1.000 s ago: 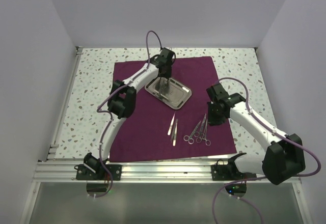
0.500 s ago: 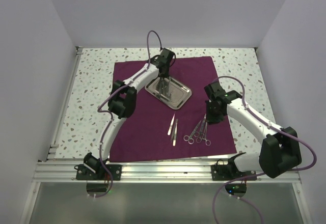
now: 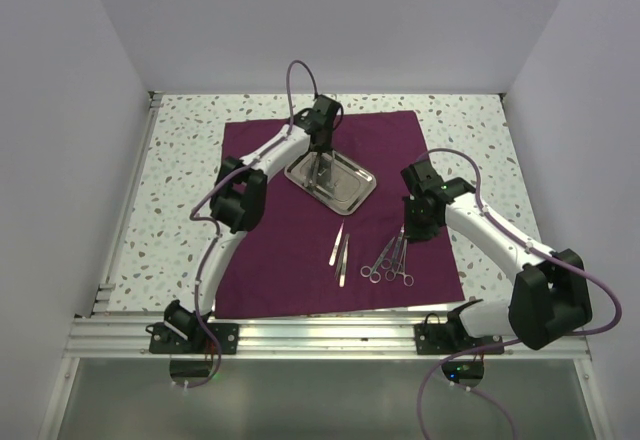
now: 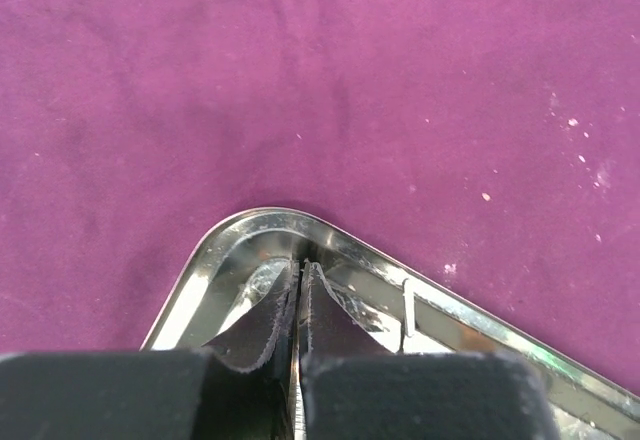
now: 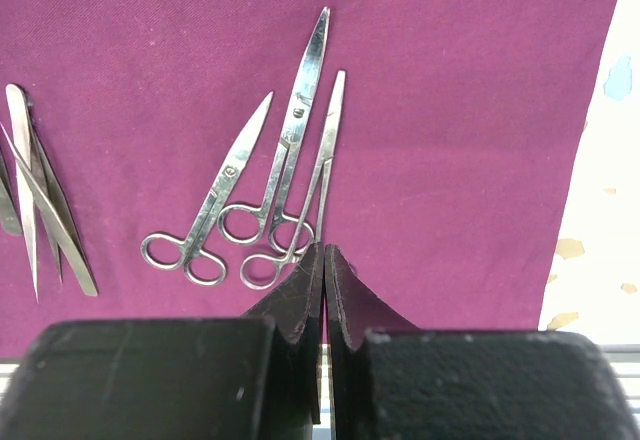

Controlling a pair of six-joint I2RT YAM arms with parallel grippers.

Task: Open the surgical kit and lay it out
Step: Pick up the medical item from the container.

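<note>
Cloth wrap (image 3: 270, 260) is spread flat on the speckled table (image 3: 180, 190), soft stuff you'd pinch by a corner. Further along, the left gripper (image 4: 300, 280) has its jaws pressed together, tips down inside a corner of the steel tray (image 3: 352, 186). Can't tell if anything thin is nipped there. Tray looks stiff, light and slick, so I'd grab the raised rim. Tweezers (image 3: 340, 250), then ring-handled instruments (image 5: 297, 110), lie flat on the cloth. They look thin and slippery, so best taken across the shanks. Right gripper (image 5: 322, 260) hovers just beside the rings, jaws pressed together, holding nothing.
</note>
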